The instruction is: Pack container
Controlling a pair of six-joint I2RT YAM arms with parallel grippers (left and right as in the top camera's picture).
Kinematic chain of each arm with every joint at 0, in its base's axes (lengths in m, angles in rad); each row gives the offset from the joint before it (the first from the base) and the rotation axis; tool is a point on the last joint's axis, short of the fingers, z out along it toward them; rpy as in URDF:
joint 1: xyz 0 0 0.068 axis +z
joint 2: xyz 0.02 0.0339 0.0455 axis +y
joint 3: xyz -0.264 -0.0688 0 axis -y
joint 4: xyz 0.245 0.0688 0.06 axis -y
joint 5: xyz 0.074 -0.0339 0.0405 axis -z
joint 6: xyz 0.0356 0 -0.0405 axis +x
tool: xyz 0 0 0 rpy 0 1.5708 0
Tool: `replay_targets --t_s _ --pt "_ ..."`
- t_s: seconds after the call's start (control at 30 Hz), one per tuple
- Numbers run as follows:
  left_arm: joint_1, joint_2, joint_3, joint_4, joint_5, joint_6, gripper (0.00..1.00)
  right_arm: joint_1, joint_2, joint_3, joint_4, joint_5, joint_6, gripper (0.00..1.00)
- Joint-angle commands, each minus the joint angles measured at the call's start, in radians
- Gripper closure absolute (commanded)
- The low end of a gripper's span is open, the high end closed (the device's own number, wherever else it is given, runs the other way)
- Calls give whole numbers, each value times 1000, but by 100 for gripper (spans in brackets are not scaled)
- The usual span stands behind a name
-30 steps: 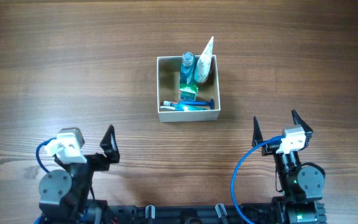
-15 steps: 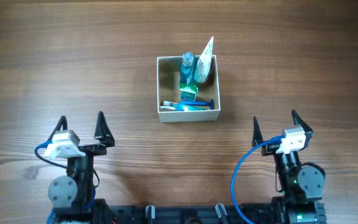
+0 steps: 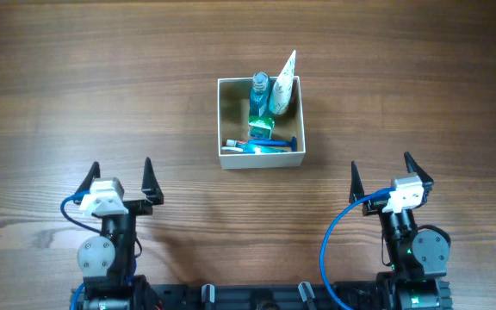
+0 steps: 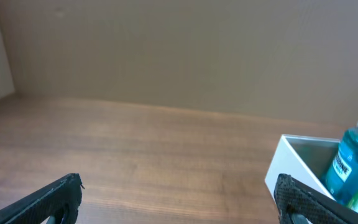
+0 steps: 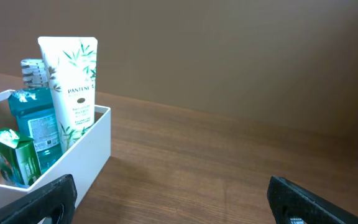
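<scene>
Overhead, L arm sat folded at the near-left table edge, wrist pointing away from its base, L gripper [image 3: 120,170] well above the wood. R arm sat likewise at the near-right edge, R gripper [image 3: 381,170] also aimed fwd, w/ a blue cable [image 3: 330,241] looping from wrist to base.

Table [image 3: 102,69] was brown wood-grain, grain running side to side. Wrist views showed a plain brown wall [image 4: 179,50] behind the far edge; rest of room couldn't be made out.

L gripper: jaws spread wide, empty, touching nothing. In L wrist view its black fingers [image 4: 48,202] framed bare wood, w/ a corner of the container [image 4: 288,165] just past the right one. R gripper: same, wide open & empty, container off to its left in R wrist view.

Container stood mid-table, slightly right of centre, ahead of & btwn both grippers, well apart from each. Inside: blue mouthwash bottle [image 3: 258,93] & white Pantene tube [image 3: 284,82] at the far side, tube top poking over the far-right rim. Green box [image 3: 261,129] sat just nearer than the bottle. Blue-handled item [image 3: 287,141] lay along the near wall, too small to ID. Left part of floor was bare tan.
</scene>
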State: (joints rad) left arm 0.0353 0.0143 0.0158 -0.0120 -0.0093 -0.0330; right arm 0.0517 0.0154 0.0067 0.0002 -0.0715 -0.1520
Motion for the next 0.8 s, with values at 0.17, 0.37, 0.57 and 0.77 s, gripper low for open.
replay_targets --t_s 0.17,0.37,0.57,0.77 --pt "7 -11 -11 -63 84 25 0 3 -12 -1 3 -15 -5 0" --pt "7 -11 -10 -60 87 -12 0 3 -12 -2 3 -15 -5 0" --pt "7 -11 -10 -60 87 -12 0 3 -12 -2 3 -15 -5 0" --pt "7 -11 -10 -60 87 -12 0 3 -11 -2 3 -15 -5 0"
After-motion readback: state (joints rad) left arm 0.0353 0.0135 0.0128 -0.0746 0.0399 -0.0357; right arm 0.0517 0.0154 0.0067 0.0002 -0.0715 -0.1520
